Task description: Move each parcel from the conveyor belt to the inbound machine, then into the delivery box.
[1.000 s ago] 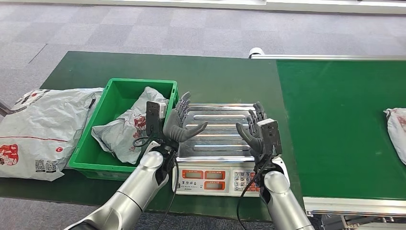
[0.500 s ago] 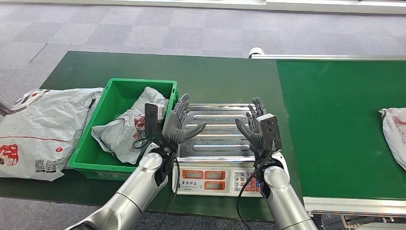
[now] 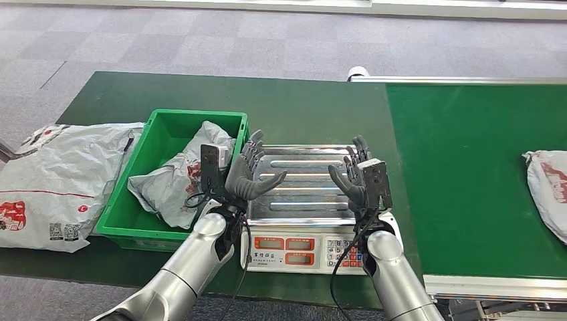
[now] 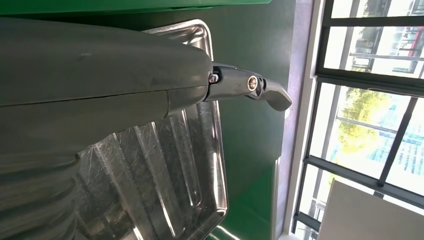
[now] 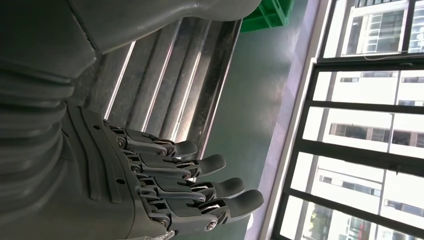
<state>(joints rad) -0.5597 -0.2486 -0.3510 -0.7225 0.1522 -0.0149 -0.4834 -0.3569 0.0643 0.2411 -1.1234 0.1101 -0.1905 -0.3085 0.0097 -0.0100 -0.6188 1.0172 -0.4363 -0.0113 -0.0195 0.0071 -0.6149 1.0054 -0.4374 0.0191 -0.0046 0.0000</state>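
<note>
Both hands — left hand (image 3: 249,175), right hand (image 3: 358,180) — hovered over the scale (image 3: 304,200), fingers spread, holding nothing. Next parcel (image 3: 547,192) lay on the belt (image 3: 468,167), well right of the scale. Judged soft, light, slippery — grip across its bunched middle.

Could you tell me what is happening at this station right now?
The robot holds its left hand and right hand open above the bare steel tray of the weighing scale, palms facing each other, holding nothing. One parcel lies on the conveyor belt at its right edge. A grey parcel lies in the green delivery box, and another bag lies beside it.
</note>
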